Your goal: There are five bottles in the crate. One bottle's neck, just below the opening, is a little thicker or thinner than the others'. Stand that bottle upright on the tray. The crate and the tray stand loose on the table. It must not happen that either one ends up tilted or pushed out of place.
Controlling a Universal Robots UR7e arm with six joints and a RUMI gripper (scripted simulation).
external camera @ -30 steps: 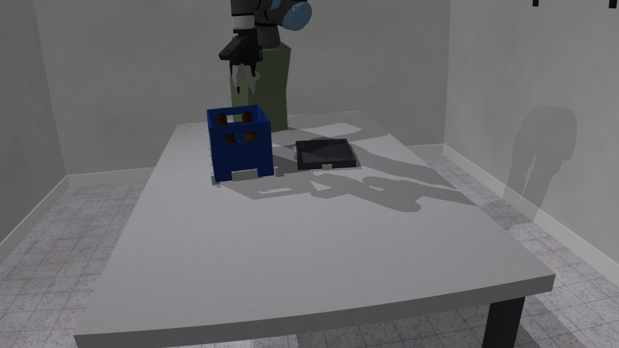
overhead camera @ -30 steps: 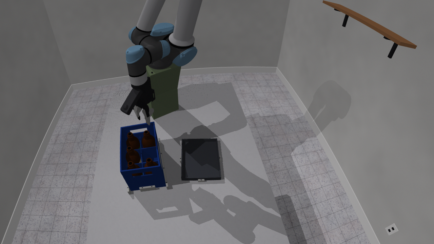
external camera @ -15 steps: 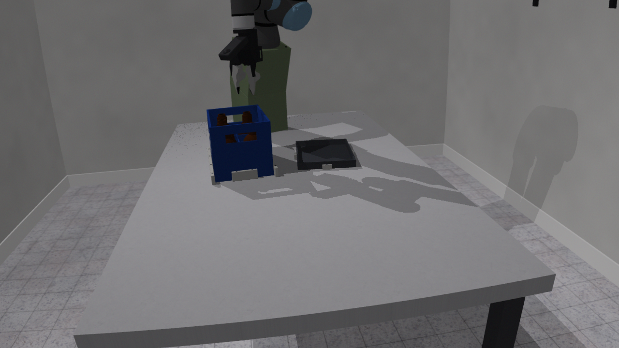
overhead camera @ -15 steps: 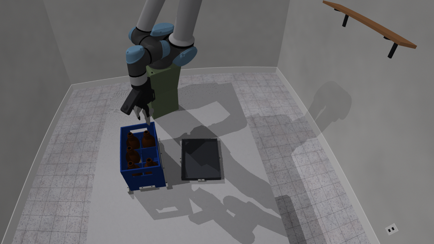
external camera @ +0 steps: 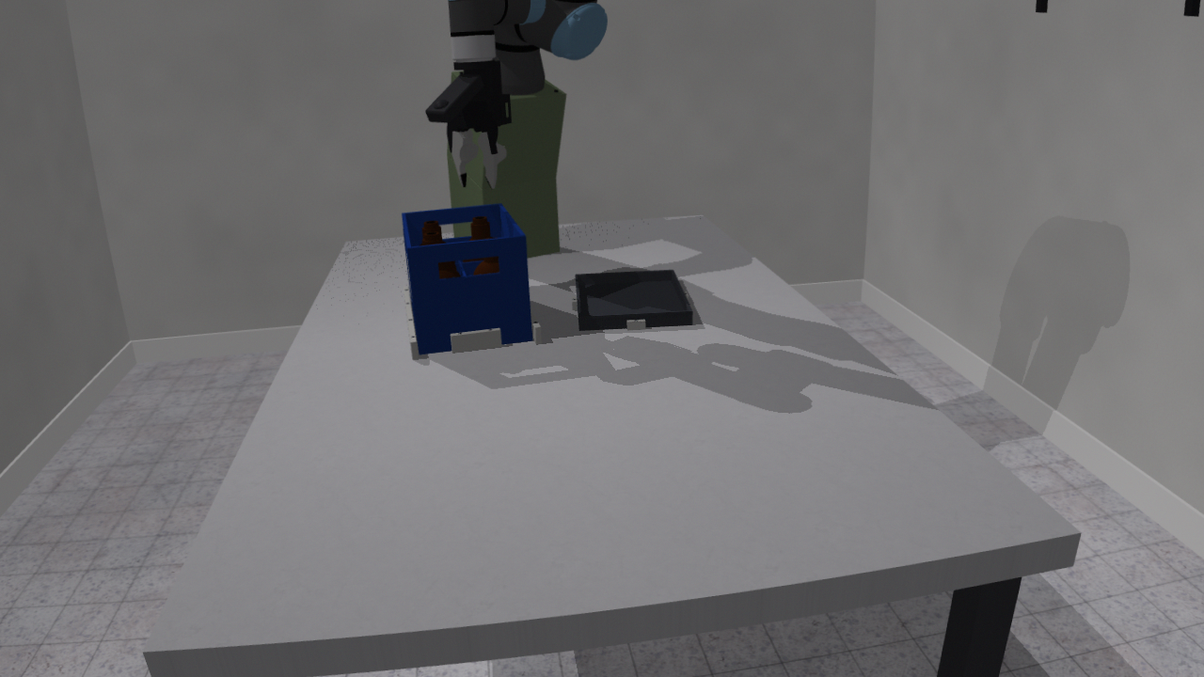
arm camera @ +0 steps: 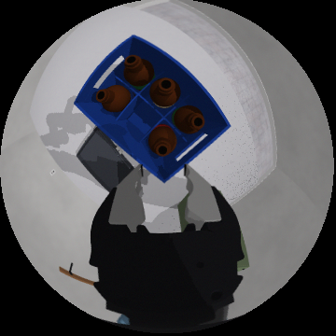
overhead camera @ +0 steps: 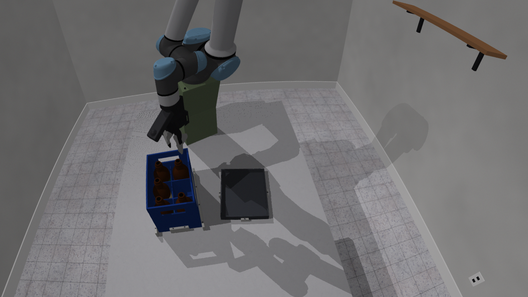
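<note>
A robot's gripper [overhead camera: 174, 149] [external camera: 477, 183] [arm camera: 163, 164], its fingers parted with nothing between them, hangs above the far end of a blue crate [overhead camera: 179, 218] [external camera: 471, 303] [arm camera: 212, 135] on a table [overhead camera: 136, 265] [external camera: 589, 488] [arm camera: 51, 84]. Five brown bottles stand in the crate, three along the left and two on the right, at the near and far ends. Which neck differs cannot be told. To the right, apart from the crate, a black tray [overhead camera: 245, 217] [external camera: 635, 318] [arm camera: 105, 161] lies flat, bearing no bottle.

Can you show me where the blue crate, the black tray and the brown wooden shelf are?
blue crate [overhead camera: 178, 217] [external camera: 467, 305] [arm camera: 212, 109]: all three views, on its outer or inner walls
black tray [overhead camera: 246, 203] [external camera: 635, 298] [arm camera: 104, 159]: all three views, on its flat inside
brown wooden shelf [overhead camera: 450, 27]: top view, on its board
</note>
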